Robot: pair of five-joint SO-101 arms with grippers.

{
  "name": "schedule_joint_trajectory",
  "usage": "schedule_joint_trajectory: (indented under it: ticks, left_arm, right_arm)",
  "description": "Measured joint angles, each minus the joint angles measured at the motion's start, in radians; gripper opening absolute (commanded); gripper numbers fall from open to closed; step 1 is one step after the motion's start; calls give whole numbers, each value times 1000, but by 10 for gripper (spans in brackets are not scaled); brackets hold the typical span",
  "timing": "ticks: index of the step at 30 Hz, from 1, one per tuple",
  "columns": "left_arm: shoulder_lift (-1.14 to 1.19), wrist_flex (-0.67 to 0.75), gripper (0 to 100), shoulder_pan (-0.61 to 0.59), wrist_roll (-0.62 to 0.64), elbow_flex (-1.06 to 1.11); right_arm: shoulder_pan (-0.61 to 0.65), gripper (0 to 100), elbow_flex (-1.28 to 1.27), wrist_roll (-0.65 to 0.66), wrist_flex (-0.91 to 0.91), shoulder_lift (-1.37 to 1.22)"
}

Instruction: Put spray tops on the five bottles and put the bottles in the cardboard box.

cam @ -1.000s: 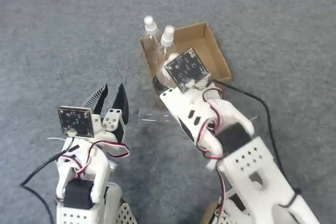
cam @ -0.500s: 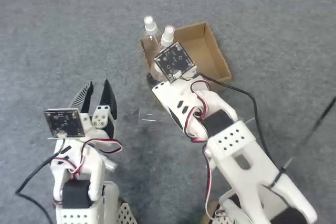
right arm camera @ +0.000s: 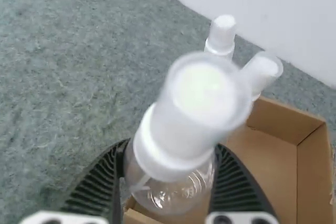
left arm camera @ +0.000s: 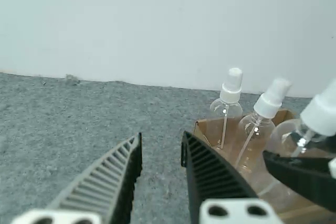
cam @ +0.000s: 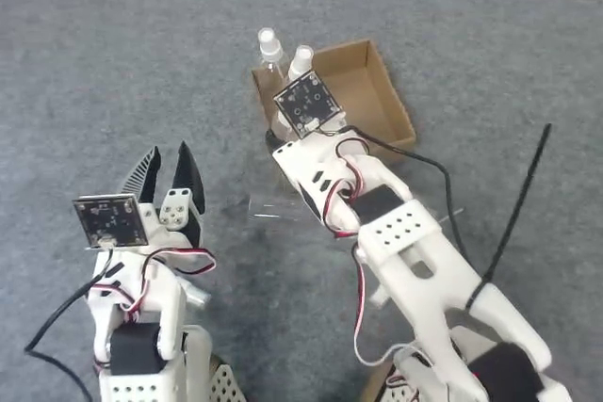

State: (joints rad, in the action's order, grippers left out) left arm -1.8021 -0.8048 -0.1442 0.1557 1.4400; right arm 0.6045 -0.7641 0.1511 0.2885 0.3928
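Observation:
A clear bottle (right arm camera: 176, 177) with a white spray top (right arm camera: 202, 93) stands upright in my right gripper (right arm camera: 168, 184), which is shut on its body at the near left corner of the cardboard box (right arm camera: 286, 150). Two more capped bottles (cam: 268, 44) (cam: 301, 60) stand at the box's (cam: 382, 101) far left corner. From above, the right wrist board (cam: 308, 105) covers the held bottle. My left gripper (cam: 165, 171) is open over the carpet, left of the box, with nothing between its fingers (left arm camera: 210, 177). From there I see the held bottle (left arm camera: 310, 124) beside the other two (left arm camera: 226, 106) (left arm camera: 257, 129).
Something clear (cam: 273, 206) lies on the grey carpet between the two arms; what it is I cannot tell. The right half of the box is bare cardboard. Open carpet stretches to the left and far right.
The right arm has lowered its bottle a little at the box's near left corner. The left arm has shifted left and stayed open.

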Motion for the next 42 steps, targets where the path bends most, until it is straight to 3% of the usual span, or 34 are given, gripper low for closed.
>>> schedule_joint_trajectory:
  ticks: [31,42]
  left_arm:
    - [0,21,111,0,0,0]
    - [0,21,111,0,0,0]
  right_arm:
    - [-9,68,0,-43,-183,-285]
    - [-20,192,9,-43,-192,-301]
